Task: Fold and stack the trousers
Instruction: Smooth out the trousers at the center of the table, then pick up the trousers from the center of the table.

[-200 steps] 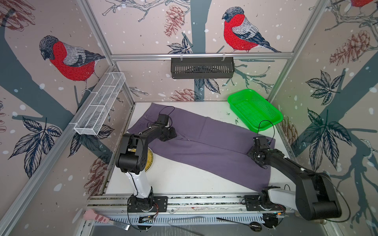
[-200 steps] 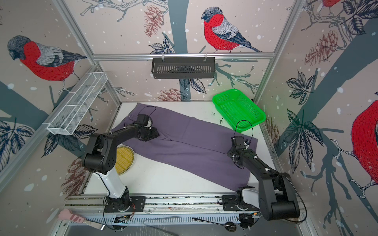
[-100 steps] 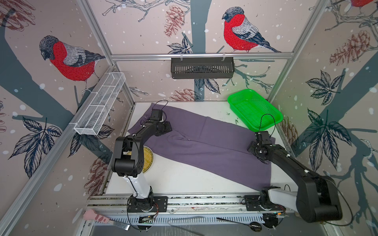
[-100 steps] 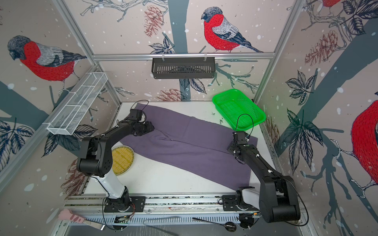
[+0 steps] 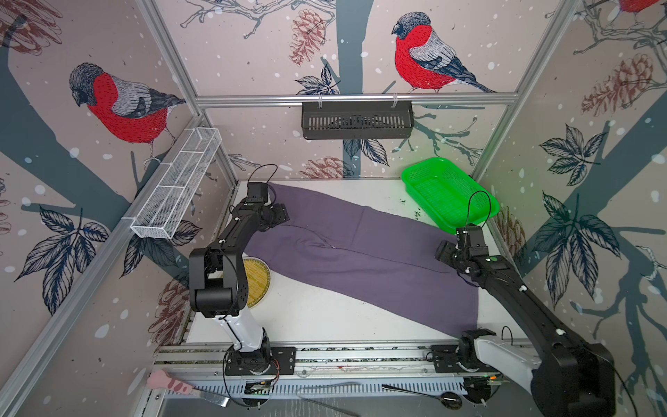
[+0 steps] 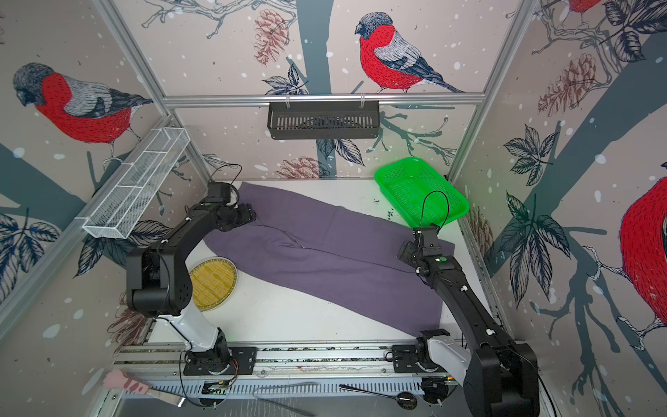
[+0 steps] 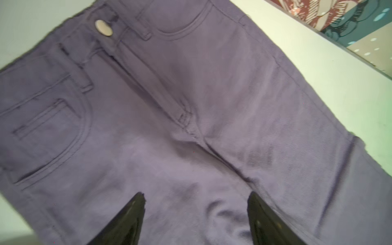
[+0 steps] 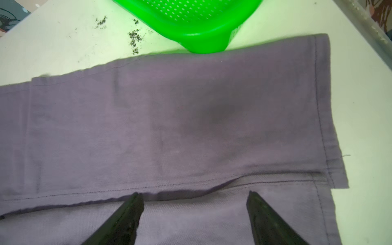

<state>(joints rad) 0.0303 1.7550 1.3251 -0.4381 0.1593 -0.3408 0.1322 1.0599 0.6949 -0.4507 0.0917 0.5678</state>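
Wrist views, green basket beside trousers hem, left gripper, right gripper wide, empty

- Green basket at 1 o'clock on the table.
- Yellow round mat at 8 o'clock.
- Black rack at 12 o'clock and white wire rack at 10 o'clock, both wall-mounted.

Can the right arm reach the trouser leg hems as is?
Probably yes. The right gripper hangs open over the trousers by the hems; nothing lies on them, and the green basket stands beside.
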